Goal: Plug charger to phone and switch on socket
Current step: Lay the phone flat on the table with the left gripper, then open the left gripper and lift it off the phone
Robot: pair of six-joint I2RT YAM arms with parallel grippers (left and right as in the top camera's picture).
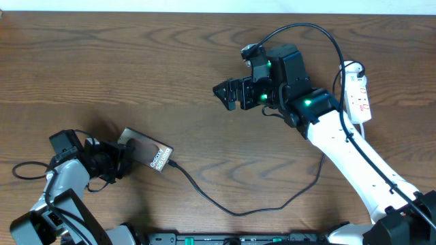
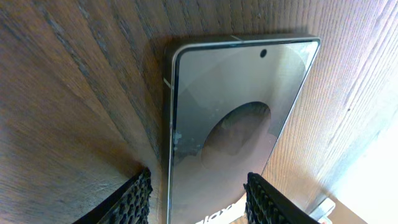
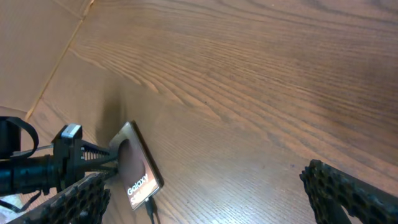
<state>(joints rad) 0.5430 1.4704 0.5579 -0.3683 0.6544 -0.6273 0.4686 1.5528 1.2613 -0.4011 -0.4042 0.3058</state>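
Note:
The phone (image 1: 146,153) lies at the front left, its white lettering at the right end. My left gripper (image 1: 114,162) is part open at the phone's left end; in the left wrist view its fingers (image 2: 199,196) flank the glossy phone (image 2: 230,106). The charger's plug tip (image 1: 174,163) sits in the phone's right end, and its thin black cable (image 1: 238,212) loops across the front of the table. My right gripper (image 1: 226,94) is open and empty above mid-table, apart from everything. The right wrist view shows the open fingers (image 3: 205,186), the phone (image 3: 140,168) and the plug (image 3: 151,211). The white socket (image 1: 357,92) lies at the far right.
The right arm's white link (image 1: 354,163) runs from the front right corner, passing close to the socket. A thick black robot cable (image 1: 320,30) arcs over the right wrist. Another dark cable (image 1: 27,170) loops at the left edge.

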